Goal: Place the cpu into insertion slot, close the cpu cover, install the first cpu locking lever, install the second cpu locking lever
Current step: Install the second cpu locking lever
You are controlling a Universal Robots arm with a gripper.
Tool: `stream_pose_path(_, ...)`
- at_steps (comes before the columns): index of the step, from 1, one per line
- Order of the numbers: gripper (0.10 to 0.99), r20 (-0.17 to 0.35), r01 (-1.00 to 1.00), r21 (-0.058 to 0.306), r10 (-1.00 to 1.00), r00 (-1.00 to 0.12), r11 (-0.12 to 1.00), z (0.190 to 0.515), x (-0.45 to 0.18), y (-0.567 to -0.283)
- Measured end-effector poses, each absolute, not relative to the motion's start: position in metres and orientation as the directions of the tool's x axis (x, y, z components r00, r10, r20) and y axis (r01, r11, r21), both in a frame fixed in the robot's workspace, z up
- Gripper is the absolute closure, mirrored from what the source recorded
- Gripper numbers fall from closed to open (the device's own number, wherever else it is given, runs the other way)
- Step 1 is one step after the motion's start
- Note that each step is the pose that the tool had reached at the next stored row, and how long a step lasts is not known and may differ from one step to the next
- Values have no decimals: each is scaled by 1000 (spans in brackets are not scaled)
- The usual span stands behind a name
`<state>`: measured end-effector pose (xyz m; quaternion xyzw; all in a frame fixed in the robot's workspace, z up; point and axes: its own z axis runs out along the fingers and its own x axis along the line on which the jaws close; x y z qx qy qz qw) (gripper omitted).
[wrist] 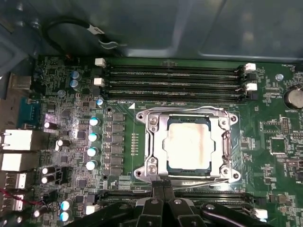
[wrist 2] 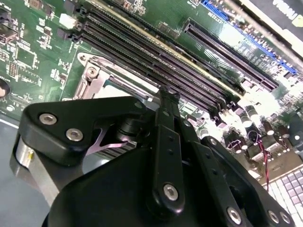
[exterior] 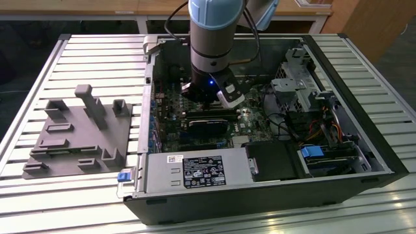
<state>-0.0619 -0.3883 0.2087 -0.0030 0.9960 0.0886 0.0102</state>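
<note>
First wrist view shows the hand (wrist: 163,185) clenched, fingertips meeting at the cpu cover (wrist: 189,116) edge.

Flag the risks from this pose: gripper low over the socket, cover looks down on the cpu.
1. The gripper sits right at the edge of the cpu cover; a small lateral slip could scrape the frame or the cpu.
2. Memory slots flank the socket closely, so the linkage could catch on them.
3. The thin locking lever along the near edge may bend if pushed off-axis.
</note>
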Motion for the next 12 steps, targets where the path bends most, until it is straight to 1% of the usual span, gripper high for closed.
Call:
stream_pose_path(8, 980, -21, -8, 218, -3, -1000, 976, 207, -66, -395)
stream_pose_path(12, 980, -21, -8, 223, -3, -1000, 975, 206, -68, -399)
